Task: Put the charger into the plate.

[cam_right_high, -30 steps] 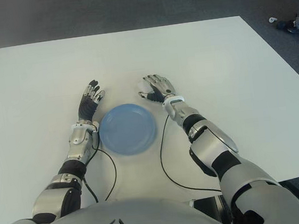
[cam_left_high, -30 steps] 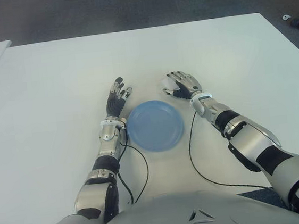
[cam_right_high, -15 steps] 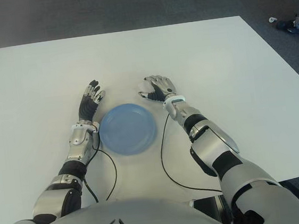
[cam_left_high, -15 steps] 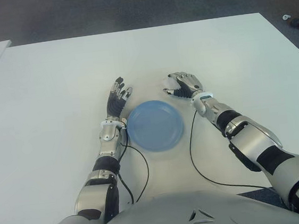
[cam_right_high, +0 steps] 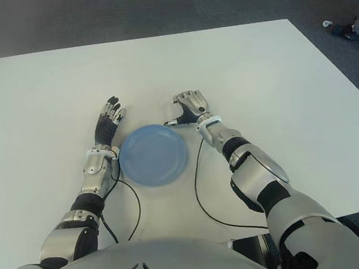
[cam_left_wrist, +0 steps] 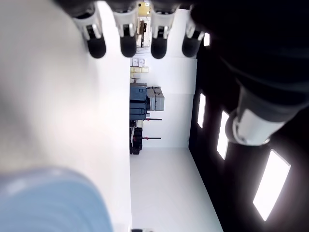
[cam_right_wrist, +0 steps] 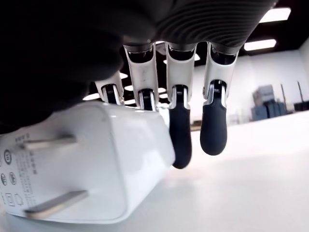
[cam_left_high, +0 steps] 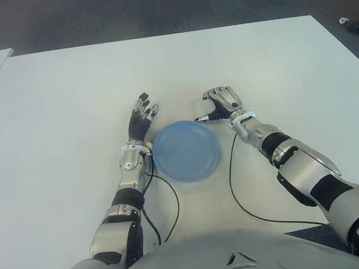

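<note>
eye views: head-mounted stereo pair, looking forward and down at white table (cam_left_high: 65, 88), slightly offset sideways; both share blue plate (cam_left_high: 186, 150), left hand (cam_left_high: 141, 121), right hand (cam_left_high: 221, 101)
left wrist view: close behind own fingers, skims tabletop toward room, plate edge in corner
right wrist view: very close under palm, white charger (cam_right_wrist: 82, 164) fills foreground

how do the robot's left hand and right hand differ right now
The left hand is held on edge with straight fingers and holds nothing; the right hand is curled around the white charger. The left hand shows left of the blue plate; the right hand is just past its far right rim. Both are low over the white table.
</note>
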Robot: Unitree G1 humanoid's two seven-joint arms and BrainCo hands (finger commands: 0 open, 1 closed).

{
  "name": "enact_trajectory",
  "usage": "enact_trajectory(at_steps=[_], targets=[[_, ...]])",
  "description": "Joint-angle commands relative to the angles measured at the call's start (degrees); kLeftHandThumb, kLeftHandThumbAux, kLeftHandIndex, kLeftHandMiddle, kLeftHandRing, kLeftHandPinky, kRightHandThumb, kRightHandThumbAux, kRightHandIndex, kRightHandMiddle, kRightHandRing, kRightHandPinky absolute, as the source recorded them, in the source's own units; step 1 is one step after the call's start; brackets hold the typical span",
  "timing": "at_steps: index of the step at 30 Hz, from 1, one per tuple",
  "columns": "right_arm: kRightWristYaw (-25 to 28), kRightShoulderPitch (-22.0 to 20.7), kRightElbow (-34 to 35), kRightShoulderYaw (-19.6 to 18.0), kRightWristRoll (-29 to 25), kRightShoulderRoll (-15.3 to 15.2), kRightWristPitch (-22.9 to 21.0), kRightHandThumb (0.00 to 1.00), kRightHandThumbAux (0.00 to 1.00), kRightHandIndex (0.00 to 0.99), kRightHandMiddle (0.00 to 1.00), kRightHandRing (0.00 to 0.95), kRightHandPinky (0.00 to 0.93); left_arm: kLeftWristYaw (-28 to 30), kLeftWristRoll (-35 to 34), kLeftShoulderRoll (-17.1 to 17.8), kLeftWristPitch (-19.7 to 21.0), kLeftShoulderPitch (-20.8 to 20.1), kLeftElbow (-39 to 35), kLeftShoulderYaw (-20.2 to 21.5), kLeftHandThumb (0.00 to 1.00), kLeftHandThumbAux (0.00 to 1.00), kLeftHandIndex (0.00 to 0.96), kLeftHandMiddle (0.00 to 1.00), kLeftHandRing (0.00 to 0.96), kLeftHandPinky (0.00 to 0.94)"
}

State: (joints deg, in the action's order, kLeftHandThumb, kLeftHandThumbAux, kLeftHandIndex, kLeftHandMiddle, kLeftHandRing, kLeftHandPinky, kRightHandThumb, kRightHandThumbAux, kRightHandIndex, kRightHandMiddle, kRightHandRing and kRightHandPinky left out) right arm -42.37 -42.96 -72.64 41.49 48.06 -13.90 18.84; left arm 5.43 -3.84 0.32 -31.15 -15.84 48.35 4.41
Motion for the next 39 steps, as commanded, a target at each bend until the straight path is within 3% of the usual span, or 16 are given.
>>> enact_trajectory(at_steps=[1, 18, 39], targets=[[-2.36, 1.45, -0.88, 1.08, 1.64, -0.56, 1.47, 0.729, 0.696, 0.443, 0.845, 0.850, 0.888, 0.83, -0.26, -0.38, 1.18, 1.78, 2.03, 0.21, 0.000, 0.545, 0.096, 0.096, 0.076, 0.106], [-6.76, 0.24, -1.60, 3.45, 4.95, -1.58, 2.77, 0.736, 0.710, 0.440, 0.888, 0.890, 0.895, 1.51, -0.55, -0.12, 0.94, 1.32, 2.56, 0.42, 0.000, 0.535, 0.118, 0.125, 0.099, 0.108], [-7.49, -0.29, -1.81, 4.24, 5.67, -2.41, 4.40, 0.740, 0.711, 0.439, 0.895, 0.894, 0.896, 2.72, -0.71, 0.13, 0.87, 1.19, 2.88, 0.35, 0.000, 0.518, 0.140, 0.138, 0.108, 0.113]])
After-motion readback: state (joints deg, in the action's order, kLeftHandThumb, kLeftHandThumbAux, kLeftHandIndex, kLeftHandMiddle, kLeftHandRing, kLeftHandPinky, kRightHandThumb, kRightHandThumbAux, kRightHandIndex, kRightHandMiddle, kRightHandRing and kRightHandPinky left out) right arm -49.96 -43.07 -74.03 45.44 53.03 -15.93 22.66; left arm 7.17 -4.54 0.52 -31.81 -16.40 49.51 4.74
